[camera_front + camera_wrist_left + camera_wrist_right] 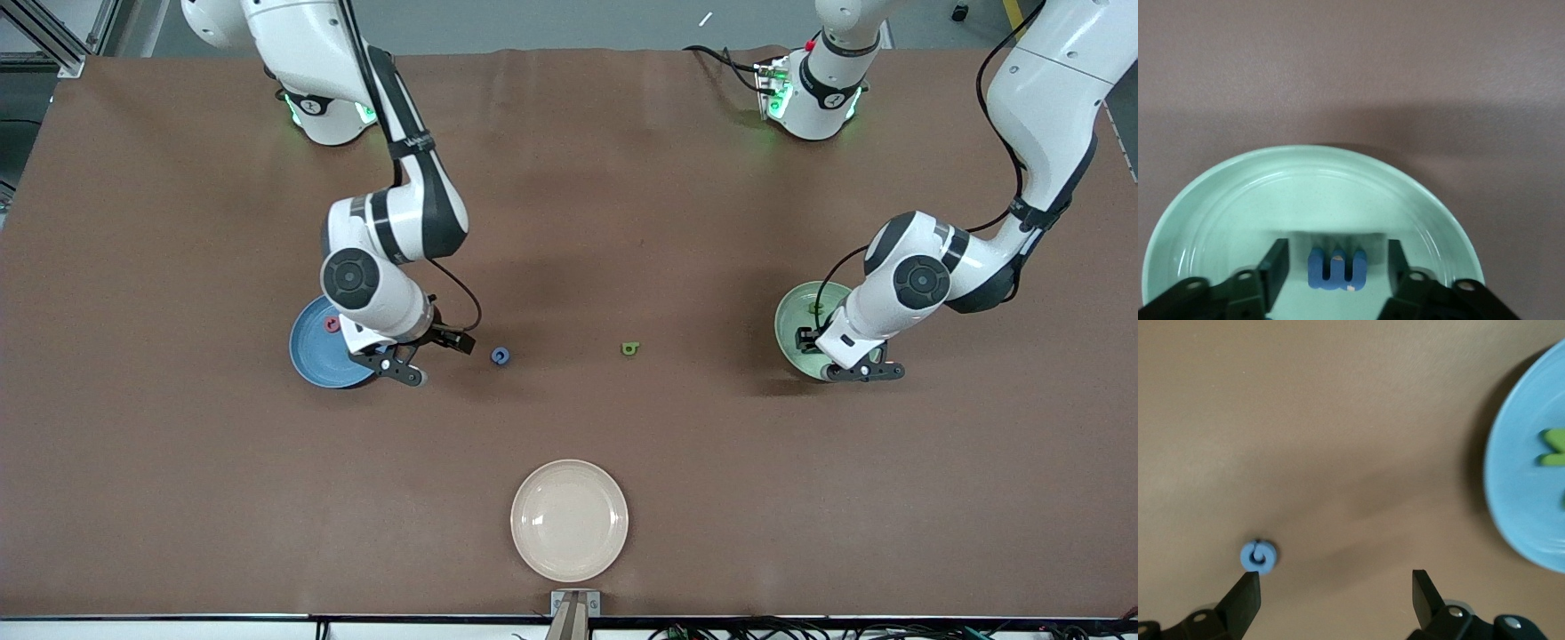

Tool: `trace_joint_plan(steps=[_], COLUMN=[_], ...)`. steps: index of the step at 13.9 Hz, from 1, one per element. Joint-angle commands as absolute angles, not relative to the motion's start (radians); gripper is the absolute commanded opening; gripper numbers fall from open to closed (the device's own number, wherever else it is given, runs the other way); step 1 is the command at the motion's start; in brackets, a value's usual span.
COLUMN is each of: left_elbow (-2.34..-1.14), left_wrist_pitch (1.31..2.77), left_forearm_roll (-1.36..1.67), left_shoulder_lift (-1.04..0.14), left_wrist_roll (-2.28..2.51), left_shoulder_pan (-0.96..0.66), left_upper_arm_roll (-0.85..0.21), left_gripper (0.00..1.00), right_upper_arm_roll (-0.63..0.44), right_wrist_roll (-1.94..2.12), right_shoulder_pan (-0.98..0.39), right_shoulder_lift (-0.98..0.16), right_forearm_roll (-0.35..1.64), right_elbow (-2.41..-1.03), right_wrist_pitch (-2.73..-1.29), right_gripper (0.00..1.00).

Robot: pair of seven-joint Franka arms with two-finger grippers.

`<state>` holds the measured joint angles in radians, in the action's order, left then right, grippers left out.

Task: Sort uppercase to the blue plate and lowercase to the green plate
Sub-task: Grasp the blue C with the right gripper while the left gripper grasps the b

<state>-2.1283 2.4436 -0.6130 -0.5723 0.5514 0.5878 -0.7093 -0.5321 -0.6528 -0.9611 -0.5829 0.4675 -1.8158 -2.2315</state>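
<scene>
The green plate [1238, 200] holds a blue m [1337, 269], lying free between the left gripper's [1337, 270] parted jaws. The blue plate [1518, 500] holds a half-cut-off green letter [1555, 448]; the right gripper [1336, 593], jaws wide and empty, hangs over the worktop [569, 222].

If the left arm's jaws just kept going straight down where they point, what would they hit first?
Probably the green plate: the blue m lies between the open jaws of the left gripper, on the green plate. Its height above the plate is unclear.

You see a brown table [569, 222] bearing a blue plate [313, 356], green plate [793, 322], cream plate [569, 520], blue G [500, 356] and green letter [629, 348].
</scene>
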Motion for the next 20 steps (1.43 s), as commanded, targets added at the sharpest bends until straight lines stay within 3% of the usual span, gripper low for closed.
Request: trace_joint_plan(steps=[1, 6, 10, 13, 16, 20], left_elbow=[-2.138, -2.103, -2.025, -1.941, -1.83, -1.686], left_wrist_pitch=[2.438, 2.361, 2.342, 2.342, 2.342, 2.342], left_forearm_roll=[-0.635, -0.615, -0.614, -0.612, -0.614, -0.582], left_shoulder_lift=[-0.534, -0.535, -0.592, -0.655, -0.716, -0.791], left_wrist_roll=[0.564, 0.624, 0.898, 1.104, 1.247, 1.341], left_shoulder_pan=[0.6, 0.591, 0.433, 0.31, 0.134, -0.07], left_upper_arm_roll=[-0.745, -0.836, -0.847, -0.836, -0.743, -0.608], left_gripper=[0.99, 0.99, 0.99, 0.99, 0.99, 0.99], right_upper_arm_roll=[-0.54, -0.486, -0.474, -0.471, -0.471, -0.471], right_wrist_roll=[-0.838, -0.963, -1.012, -1.032, -1.023, -1.012], right_shoulder_pan=[-1.044, -1.04, -1.037, -1.038, -1.035, -1.034], right_shoulder_lift=[-0.659, -0.707, -0.767, -0.821, -0.825, -0.824], right_forearm_roll=[0.488, 0.492, 0.489, 0.489, 0.488, 0.483], right_elbow=[-1.802, -1.792, -1.727, -1.668, -1.666, -1.667], right_wrist_pitch=[-2.33, -2.446, -2.453, -2.447, -2.444, -2.427], right_gripper=[1.0, 1.0, 0.99, 0.9, 0.67, 0.1])
